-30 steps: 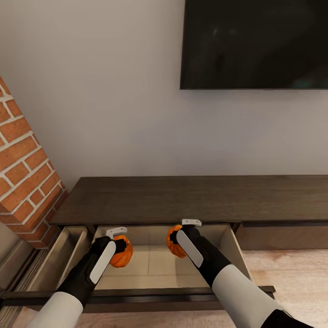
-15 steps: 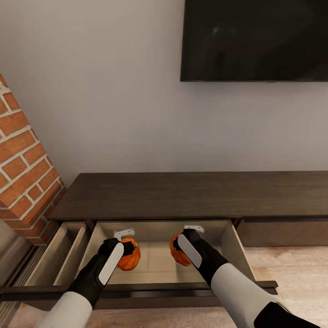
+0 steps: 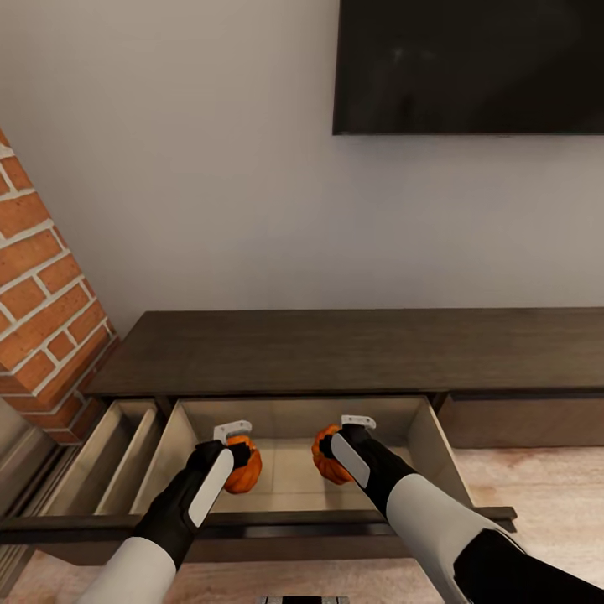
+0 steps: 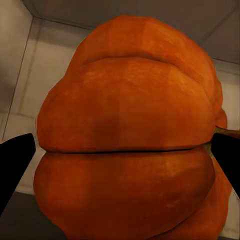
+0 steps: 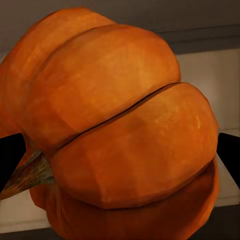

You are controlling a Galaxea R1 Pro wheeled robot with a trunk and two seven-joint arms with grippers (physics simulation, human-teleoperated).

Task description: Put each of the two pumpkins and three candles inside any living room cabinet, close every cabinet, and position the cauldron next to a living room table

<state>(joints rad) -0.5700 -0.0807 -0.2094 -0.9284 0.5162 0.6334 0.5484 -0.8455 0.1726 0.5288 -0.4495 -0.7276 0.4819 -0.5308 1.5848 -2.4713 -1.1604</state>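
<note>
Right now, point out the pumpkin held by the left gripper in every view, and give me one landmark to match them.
Head view: the left gripper's pumpkin sits low, left of centre, inside the open drawer.
Left wrist view: the same pumpkin takes up most of the picture, between the dark fingertips.
Right wrist view: the pumpkin seen there is the other one.
Shared landmark: the drawer's pale beige floor.

Evenly, softly lit from overhead; no hard shadows anywhere. Faint pale reflection on the dark screen (image 3: pixel 470 65), dull sheen along the cabinet (image 3: pixel 352 348) top. Drawer (image 3: pixel 294 470) interior bright, slightly shaded under the front lip. Sharp across the head view, no edge bending. Coarse, blocky texture on each pumpkin (image 4: pixel 130 145) up close in the wrist views, smooth shading, no glare.
</note>
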